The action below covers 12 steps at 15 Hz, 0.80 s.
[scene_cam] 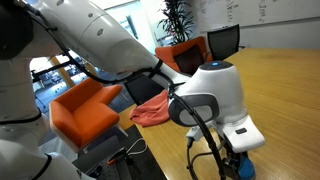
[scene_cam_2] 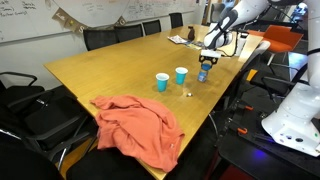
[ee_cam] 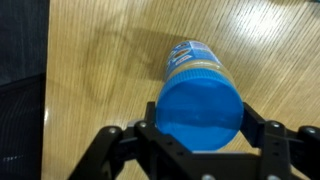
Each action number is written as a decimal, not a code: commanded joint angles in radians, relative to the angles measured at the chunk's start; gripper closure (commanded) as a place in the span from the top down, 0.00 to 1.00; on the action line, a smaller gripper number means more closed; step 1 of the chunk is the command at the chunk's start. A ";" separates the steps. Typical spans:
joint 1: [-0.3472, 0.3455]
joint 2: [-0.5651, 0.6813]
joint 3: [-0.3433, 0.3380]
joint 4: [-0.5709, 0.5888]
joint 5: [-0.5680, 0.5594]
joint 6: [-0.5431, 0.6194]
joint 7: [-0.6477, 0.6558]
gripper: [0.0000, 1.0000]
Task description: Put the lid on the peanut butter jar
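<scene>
In the wrist view my gripper [ee_cam: 200, 122] has a finger on each side of the round blue lid [ee_cam: 200, 105] and is shut on it. The lid is directly over the mouth of the peanut butter jar [ee_cam: 193, 62], whose tan contents and label show just beyond the lid. Whether the lid rests on the jar or hovers just above it cannot be told. In an exterior view the gripper [scene_cam_2: 208, 55] reaches down over the jar [scene_cam_2: 203, 74] near the table's edge. In an exterior view the lid shows as a blue patch [scene_cam: 238, 166] under the gripper.
Two teal-blue cups [scene_cam_2: 162, 81] [scene_cam_2: 181, 75] stand on the wooden table [scene_cam_2: 110, 70] near the jar. A red cloth [scene_cam_2: 140, 125] hangs over the table's near corner. A small item [scene_cam_2: 190, 94] lies by the edge. Black chairs stand around the table; orange chairs [scene_cam: 85, 110] stand beside the robot.
</scene>
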 commanded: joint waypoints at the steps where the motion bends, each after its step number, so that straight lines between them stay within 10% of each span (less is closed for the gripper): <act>1: -0.012 0.005 0.008 0.015 0.014 -0.044 -0.020 0.55; 12: -0.050 0.006 0.041 0.013 0.090 -0.019 -0.034 0.55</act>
